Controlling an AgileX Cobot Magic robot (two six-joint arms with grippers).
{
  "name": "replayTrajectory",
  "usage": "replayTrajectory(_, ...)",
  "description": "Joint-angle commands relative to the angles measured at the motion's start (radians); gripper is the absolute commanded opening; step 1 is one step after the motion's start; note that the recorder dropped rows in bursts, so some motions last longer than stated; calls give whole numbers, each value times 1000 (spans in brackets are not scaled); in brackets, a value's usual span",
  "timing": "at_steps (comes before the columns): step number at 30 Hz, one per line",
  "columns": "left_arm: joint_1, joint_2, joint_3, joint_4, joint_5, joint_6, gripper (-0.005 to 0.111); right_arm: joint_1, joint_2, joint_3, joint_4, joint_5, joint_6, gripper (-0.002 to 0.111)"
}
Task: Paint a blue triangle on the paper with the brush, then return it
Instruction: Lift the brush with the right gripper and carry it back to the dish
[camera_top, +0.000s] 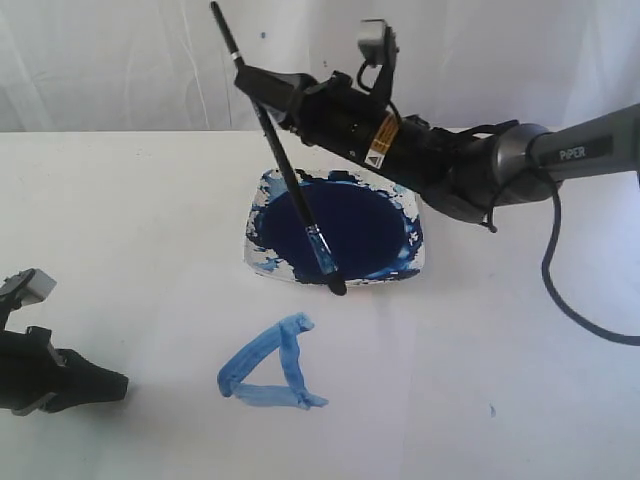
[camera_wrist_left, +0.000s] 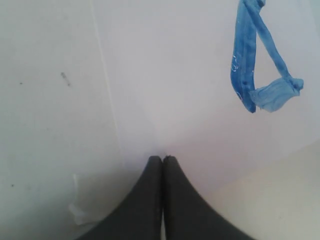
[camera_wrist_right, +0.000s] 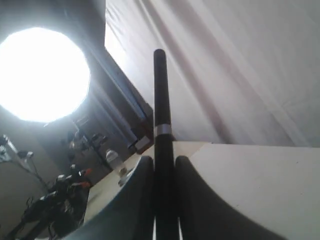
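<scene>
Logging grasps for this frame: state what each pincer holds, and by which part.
The right pincer grips the brush on the upper part of its black handle. The left pincer is shut, holding nothing.

The white worktop (camera_top: 120, 200) bears a white paper (camera_wrist_left: 170, 75) and a square dish (camera_top: 258, 252) of dark-blue paint.

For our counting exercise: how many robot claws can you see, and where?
2. The left claw sits shut left of the blue triangle; the right claw, above the paint dish, grips the brush.
</scene>
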Motion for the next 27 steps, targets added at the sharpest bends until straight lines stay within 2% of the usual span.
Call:
replayTrajectory(1,-6,-5,7,2,33,-2,0,-48,-12,2,48,-14,45,0)
replayTrajectory(9,-6,-5,7,2,33,-2,0,-95,-12,4,66,-14,66,0)
replayTrajectory(27,-6,-5,7,2,35,-2,0,-153,-10,19,351,-14,12,0)
